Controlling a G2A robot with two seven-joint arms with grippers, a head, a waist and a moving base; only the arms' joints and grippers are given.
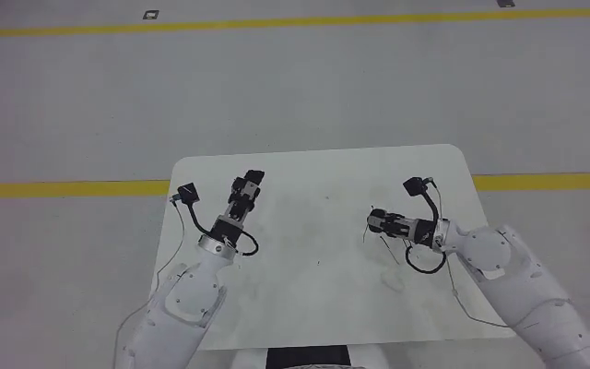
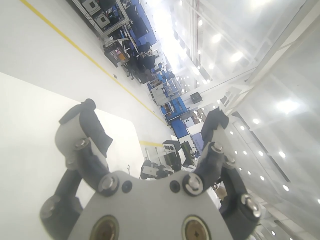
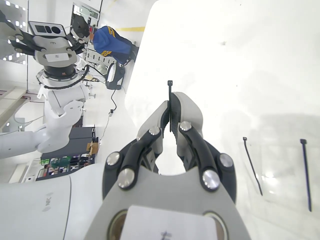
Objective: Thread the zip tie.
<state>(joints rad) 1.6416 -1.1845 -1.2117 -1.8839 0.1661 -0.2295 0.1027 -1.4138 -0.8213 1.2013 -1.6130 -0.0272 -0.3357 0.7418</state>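
Observation:
My right gripper [image 3: 172, 102] is shut on a black zip tie [image 3: 170, 88]. The tie's square head sticks out past the fingertips and its strap runs back between the pads. In the top view this gripper [image 1: 372, 221] hovers over the right half of the white table [image 1: 313, 295], pointing toward the middle. My left gripper [image 2: 152, 116] is open with nothing between its fingers. It is raised over the table's left side [image 1: 250, 181] and tilted upward, well apart from the right one. The right wrist view also shows it far off [image 3: 50, 43].
Two spare black zip ties [image 3: 252, 166] [image 3: 306, 173] lie on a clear plastic sheet [image 3: 275, 176] on the table beside my right gripper. A yellow floor line [image 1: 295, 20] runs beyond the table's far edge. Bare table lies between the arms.

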